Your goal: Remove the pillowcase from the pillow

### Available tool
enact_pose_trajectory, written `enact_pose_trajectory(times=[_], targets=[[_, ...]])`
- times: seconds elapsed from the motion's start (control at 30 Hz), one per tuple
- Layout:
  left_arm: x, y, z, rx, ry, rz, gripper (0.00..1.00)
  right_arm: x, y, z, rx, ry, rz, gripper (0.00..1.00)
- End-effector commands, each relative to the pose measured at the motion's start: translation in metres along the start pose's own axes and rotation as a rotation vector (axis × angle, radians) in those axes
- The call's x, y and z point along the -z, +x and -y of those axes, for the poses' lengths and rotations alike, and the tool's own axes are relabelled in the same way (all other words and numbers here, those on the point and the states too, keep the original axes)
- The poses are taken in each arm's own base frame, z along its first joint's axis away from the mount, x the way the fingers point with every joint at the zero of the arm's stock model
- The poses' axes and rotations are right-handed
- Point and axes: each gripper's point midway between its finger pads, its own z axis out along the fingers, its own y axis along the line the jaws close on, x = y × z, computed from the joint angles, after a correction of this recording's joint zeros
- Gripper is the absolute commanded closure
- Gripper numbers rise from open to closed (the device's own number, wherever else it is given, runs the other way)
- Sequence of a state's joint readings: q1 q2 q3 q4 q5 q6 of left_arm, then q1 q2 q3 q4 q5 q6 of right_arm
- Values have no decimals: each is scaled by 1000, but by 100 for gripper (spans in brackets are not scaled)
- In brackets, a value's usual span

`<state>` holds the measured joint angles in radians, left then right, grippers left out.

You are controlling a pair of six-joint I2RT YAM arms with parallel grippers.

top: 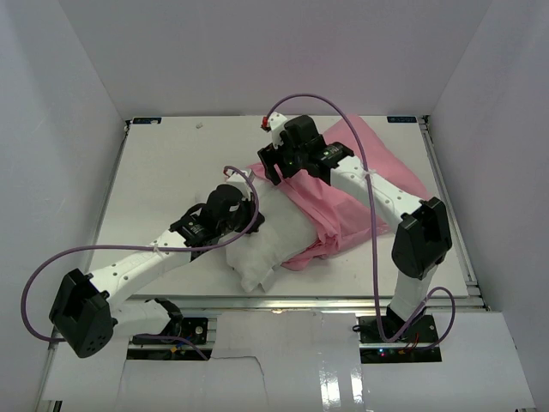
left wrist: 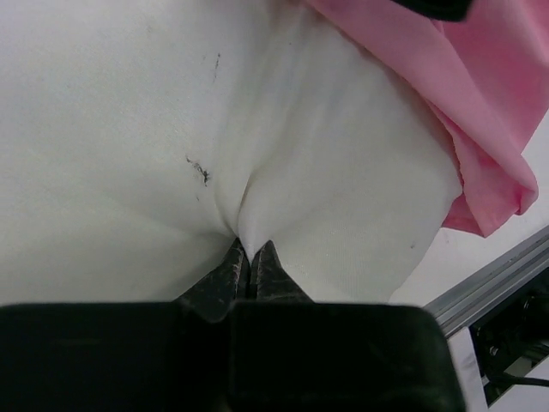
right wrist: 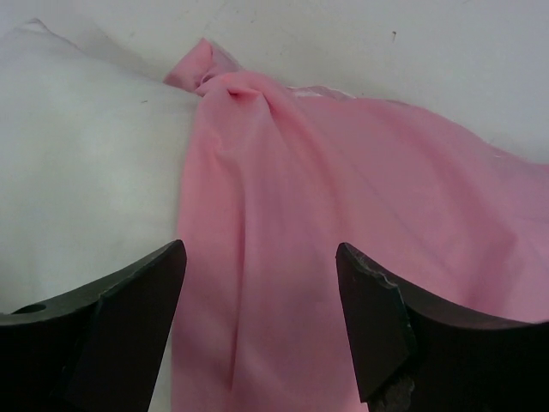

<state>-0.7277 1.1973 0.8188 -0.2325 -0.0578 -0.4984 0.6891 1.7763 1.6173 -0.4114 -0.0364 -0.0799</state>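
Observation:
The off-white pillow (top: 266, 236) lies mid-table, its near end bare. The pink pillowcase (top: 347, 202) is bunched along the pillow's right and far side and spreads toward the back right. My left gripper (top: 233, 204) is shut on a pinch of the pillow's fabric (left wrist: 249, 232) at its left side; the cloth puckers into the fingertips (left wrist: 233, 262). My right gripper (top: 287, 167) is open above the pillowcase's far end, with pink cloth (right wrist: 283, 257) between the spread fingers (right wrist: 369, 300) and the pillow (right wrist: 86, 172) to its left. A twisted pink corner (right wrist: 206, 73) points away from it.
The white table (top: 163, 172) has a metal rail along the near edge (top: 343, 300) and white walls on three sides. Purple cables loop over both arms. The right arm's elbow (top: 420, 236) stands over the table's right side.

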Motion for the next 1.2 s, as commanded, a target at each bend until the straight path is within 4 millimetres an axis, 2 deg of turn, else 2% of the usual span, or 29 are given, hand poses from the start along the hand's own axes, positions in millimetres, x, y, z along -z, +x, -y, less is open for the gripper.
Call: enact_pose_trajectory(times=[0.0,0.07,0.1,0.17,0.2,0.3,0.33,0.43,0.5,0.57,0.6,0.63,0.7,0.77,0.8,0.87,0.9,0.93,0.97,1.0,1.03,1.07,1.1,1.13,1.17], targets=[[9,-6,-12,26,-65,42,100,-10,-1,0,21,-16,-40,24],[15,-10,-13,38,-76,56,100,-22,7,10,30,23,-74,35],[18,-14,-14,43,-88,72,100,-24,5,20,26,41,-69,49],[31,-25,-14,65,-95,110,100,-29,0,49,-16,132,-69,83],[37,-31,-15,72,-110,136,100,-27,1,75,-58,182,-72,92],[61,-52,-13,89,-112,204,100,-25,-2,110,-129,230,-58,92],[74,-60,-12,96,-112,231,100,-20,1,135,-155,296,-60,92],[96,-69,-16,112,-131,269,100,-11,19,180,-256,452,-77,92],[118,-80,-16,136,-132,320,100,-4,34,201,-300,552,-108,92],[133,-87,-17,148,-126,362,100,2,39,209,-318,604,-113,92],[147,-94,-19,157,-130,401,100,8,44,217,-335,651,-116,92],[148,-93,-22,158,-146,401,100,11,44,219,-341,657,-114,92],[150,-93,-24,159,-153,405,100,10,40,215,-350,619,-102,92],[144,-89,-22,157,-144,387,100,13,21,199,-338,513,-59,92],[134,-85,-22,151,-146,370,100,14,12,188,-336,461,-41,83],[124,-79,-23,147,-150,343,100,32,-11,170,-330,420,7,66],[117,-74,-25,145,-160,323,100,39,-22,158,-315,404,29,52],[113,-71,-25,142,-161,313,100,59,-40,150,-306,393,75,43],[110,-69,-23,135,-151,298,100,69,-45,141,-300,375,84,34],[108,-67,-22,127,-147,288,100,77,-49,126,-294,337,90,20],[105,-65,-21,115,-149,269,100,103,-58,114,-290,326,129,18],[104,-65,-21,112,-148,261,100,109,-64,98,-289,308,165,16],[103,-63,-20,109,-143,249,100,98,-28,86,-288,308,112,14],[104,-65,-18,109,-140,252,100,129,-37,72,-276,293,205,10],[103,-65,-18,109,-138,249,100,132,-32,59,-286,269,228,7]])
